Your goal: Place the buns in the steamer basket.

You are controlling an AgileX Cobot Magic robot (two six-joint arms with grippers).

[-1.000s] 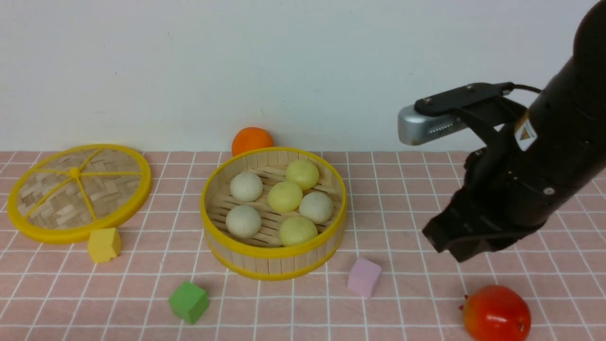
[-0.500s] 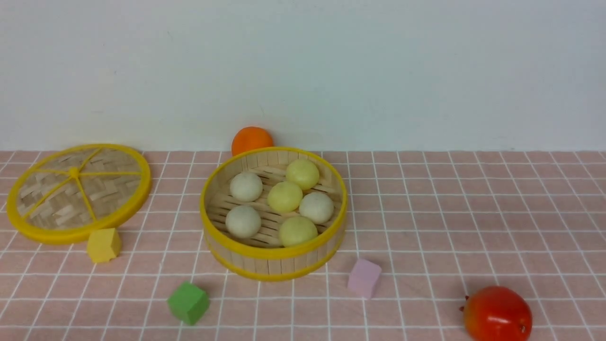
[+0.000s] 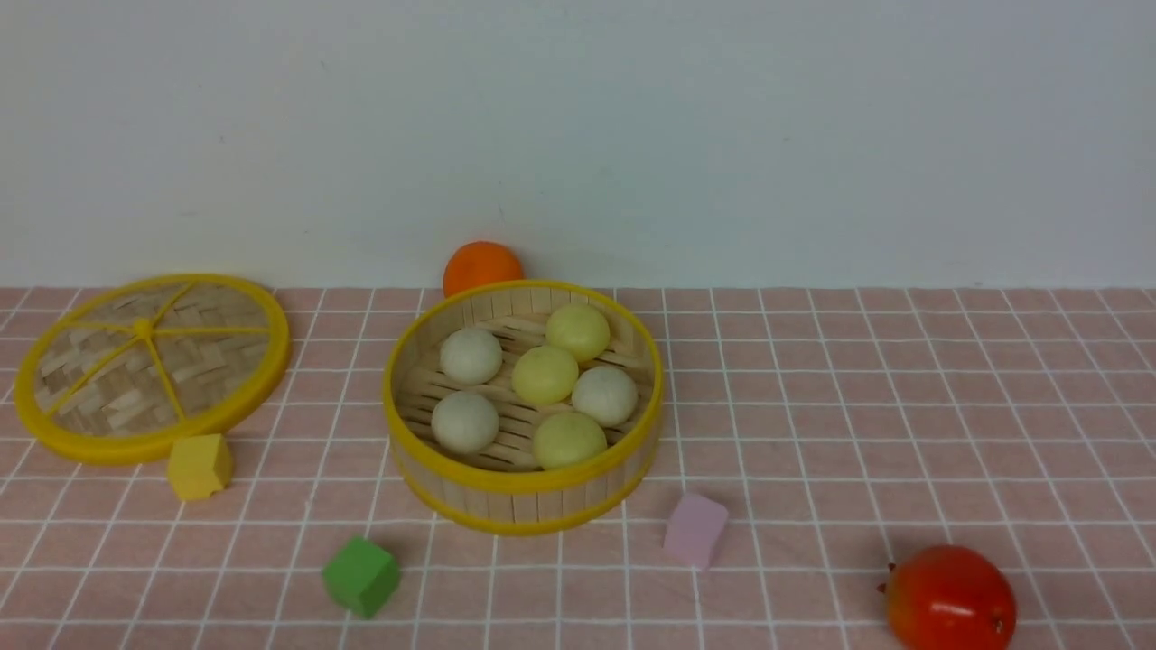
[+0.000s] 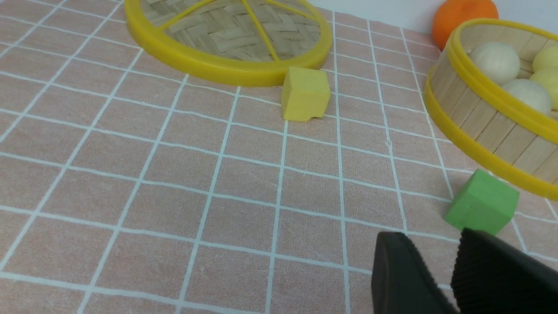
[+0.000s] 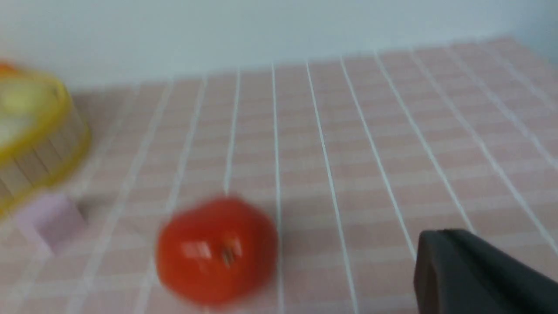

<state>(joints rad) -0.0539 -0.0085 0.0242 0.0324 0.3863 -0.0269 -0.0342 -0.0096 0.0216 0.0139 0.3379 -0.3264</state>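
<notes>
Six buns [image 3: 545, 375] sit in the steamer basket [image 3: 522, 499], so my job looks done. My left gripper [image 4: 449, 266] is parted and empty; my right gripper [image 5: 479, 270] is closed and empty.

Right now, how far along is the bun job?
Looks done: six buns, three off-white and three pale yellow, sit inside the steamer basket. None is left on the mat. Nothing in hand: the left gripper holds nothing, with its fingers apart, and the right gripper is shut, empty.
</notes>
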